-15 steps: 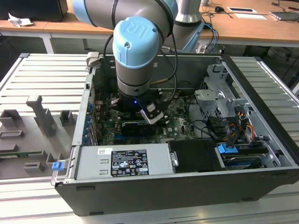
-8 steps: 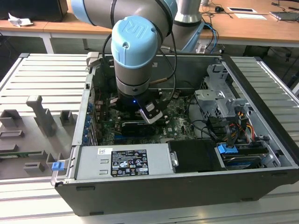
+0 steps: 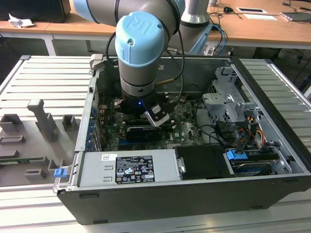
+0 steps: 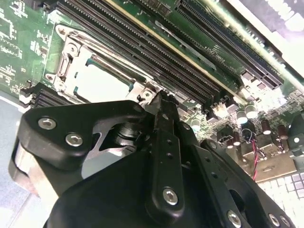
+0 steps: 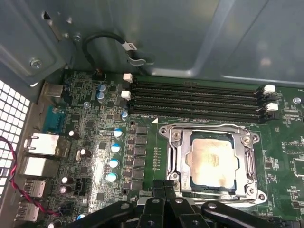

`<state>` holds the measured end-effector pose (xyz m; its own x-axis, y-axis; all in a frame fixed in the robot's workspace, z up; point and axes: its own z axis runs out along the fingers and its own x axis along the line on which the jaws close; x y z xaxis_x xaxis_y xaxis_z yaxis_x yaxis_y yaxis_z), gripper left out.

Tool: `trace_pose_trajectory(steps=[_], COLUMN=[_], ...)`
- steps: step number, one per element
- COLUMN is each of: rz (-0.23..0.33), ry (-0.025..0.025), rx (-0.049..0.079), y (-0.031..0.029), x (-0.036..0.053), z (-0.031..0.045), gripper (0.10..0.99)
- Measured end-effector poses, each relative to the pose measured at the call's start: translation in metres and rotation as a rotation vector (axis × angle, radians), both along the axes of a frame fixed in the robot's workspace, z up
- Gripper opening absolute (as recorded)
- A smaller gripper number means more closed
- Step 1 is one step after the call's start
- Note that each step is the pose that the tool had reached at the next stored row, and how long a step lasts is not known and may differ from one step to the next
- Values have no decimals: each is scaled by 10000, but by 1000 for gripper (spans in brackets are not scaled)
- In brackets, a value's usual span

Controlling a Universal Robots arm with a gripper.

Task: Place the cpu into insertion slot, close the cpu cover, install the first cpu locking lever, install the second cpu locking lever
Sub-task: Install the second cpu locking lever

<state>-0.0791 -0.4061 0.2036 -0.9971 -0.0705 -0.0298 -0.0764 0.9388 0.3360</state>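
Silvery cpu cover point(image 5: 213, 160) over cpu point(image 5: 209, 161)

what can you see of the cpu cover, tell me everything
The cpu cover is a thin, silvery, shiny metal frame with a square cut-out centre. It lies flat, closed down over the insertion slot on the green board, beside the long black memory slots. The cpu shows through the cut-out, its dull grey top smeared with pale residue. Screws sit at the frame's corners. In both wrist views the gripper is at the cover's edge; whether it touches is unclear.
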Motion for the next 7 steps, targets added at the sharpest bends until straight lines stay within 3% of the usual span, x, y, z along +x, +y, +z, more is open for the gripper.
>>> trace_pose_trajectory(steps=[7], rz=[0], ry=[-1], rx=[4], y=[1], x=[0], z=[42], gripper=[106])
